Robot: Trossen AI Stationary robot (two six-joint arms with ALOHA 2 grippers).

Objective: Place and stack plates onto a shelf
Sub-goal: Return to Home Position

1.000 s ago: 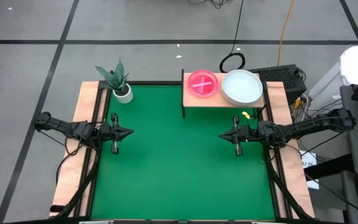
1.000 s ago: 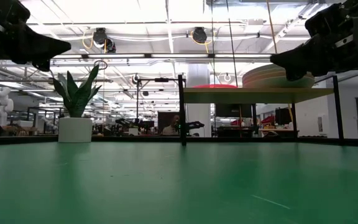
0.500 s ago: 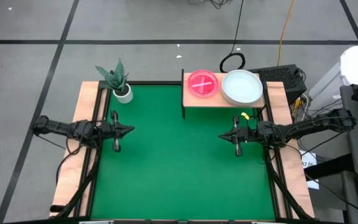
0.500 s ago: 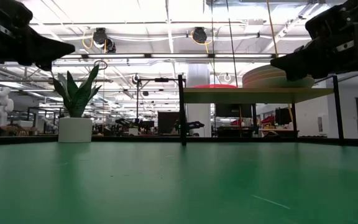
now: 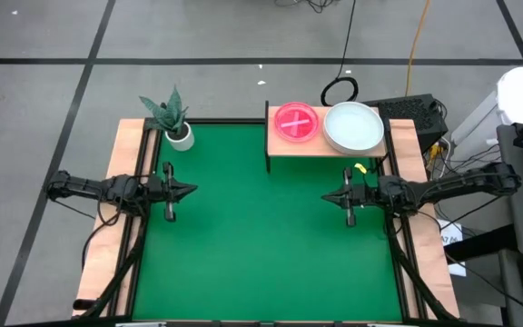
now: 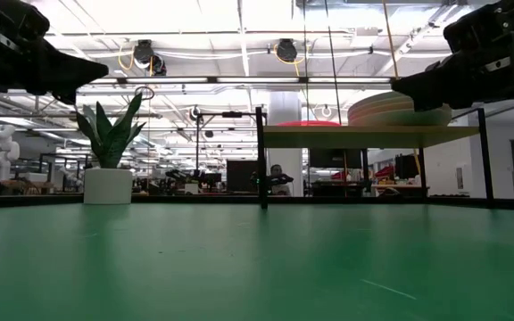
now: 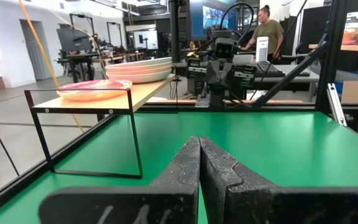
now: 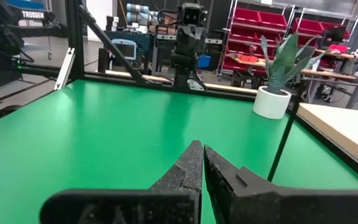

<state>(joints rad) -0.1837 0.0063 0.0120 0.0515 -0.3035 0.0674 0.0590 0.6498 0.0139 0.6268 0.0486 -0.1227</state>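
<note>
The shelf (image 5: 327, 145), a light-wood board on thin dark legs, stands at the table's far right. On it rest a stack of see-through magenta plates (image 5: 296, 122) and a stack of larger pale plates (image 5: 353, 127), each by its base; both stacks also show in the left wrist view, magenta plates (image 7: 95, 88) and pale plates (image 7: 140, 68). My left gripper (image 5: 192, 191) hovers shut above the table's left side, empty. My right gripper (image 5: 323, 199) hovers shut above the right side, near the shelf's front, empty. The two point toward each other.
A potted plant (image 5: 172, 116) in a white pot stands at the table's far left corner. Bare green table (image 5: 257, 245) lies between and in front of the two grippers. Wooden strips line the table's left and right edges. A person (image 7: 268, 31) stands beyond the table.
My right gripper has drawn back slightly toward the table's right edge. My left gripper barely moved. Plates and shelf stayed where they were.
</note>
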